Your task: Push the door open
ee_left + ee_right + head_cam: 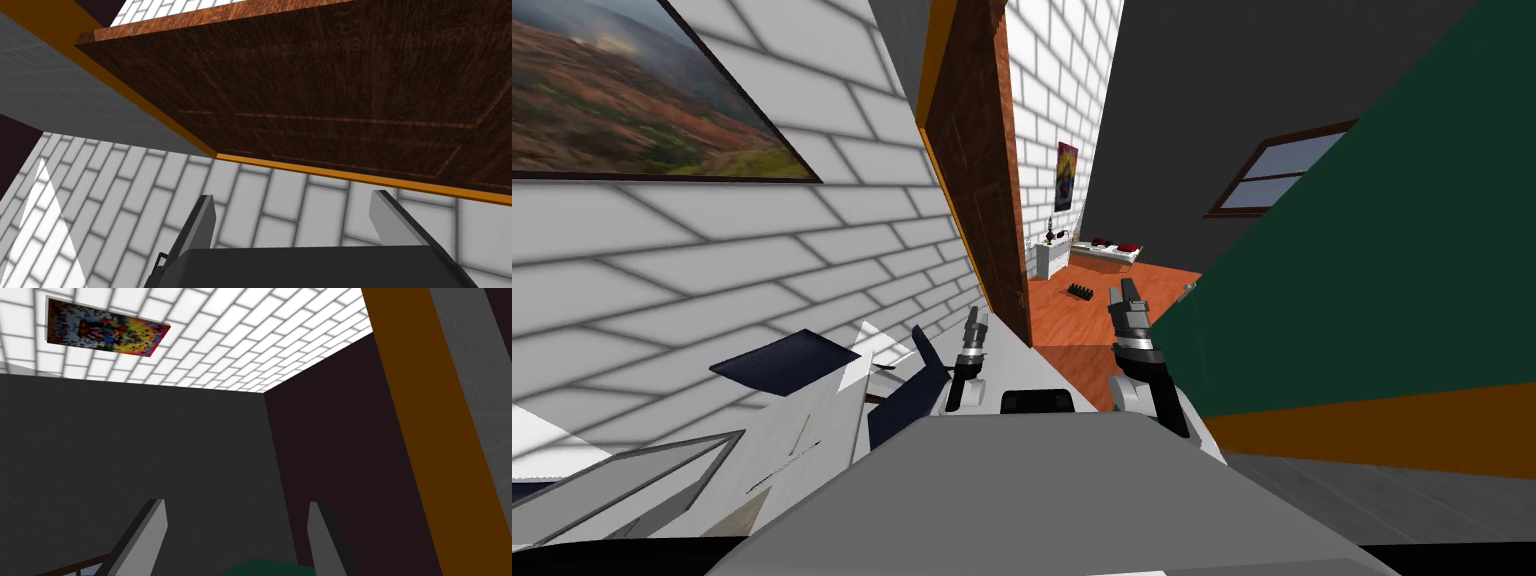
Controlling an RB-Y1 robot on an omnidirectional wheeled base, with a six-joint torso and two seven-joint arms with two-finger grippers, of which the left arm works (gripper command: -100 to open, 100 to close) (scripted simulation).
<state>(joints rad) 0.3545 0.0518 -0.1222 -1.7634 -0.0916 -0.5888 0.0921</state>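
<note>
Brown door (350,75) beyond left gripper (294,201), spread wide, empty.

Both arms are held out forward, side by side and a little apart, forearms angled upward. The left arm (964,378) sits slightly lower and nearer, a pale band around its dark wrist. The left jaws stand open, their two thin grey fingers (201,226) set well apart. The right arm (1144,372) extends a touch further out. The right jaws are open too, fingers (150,535) parted just as widely. Each wrist seems roughly in line with its forearm, though they show small.
</note>
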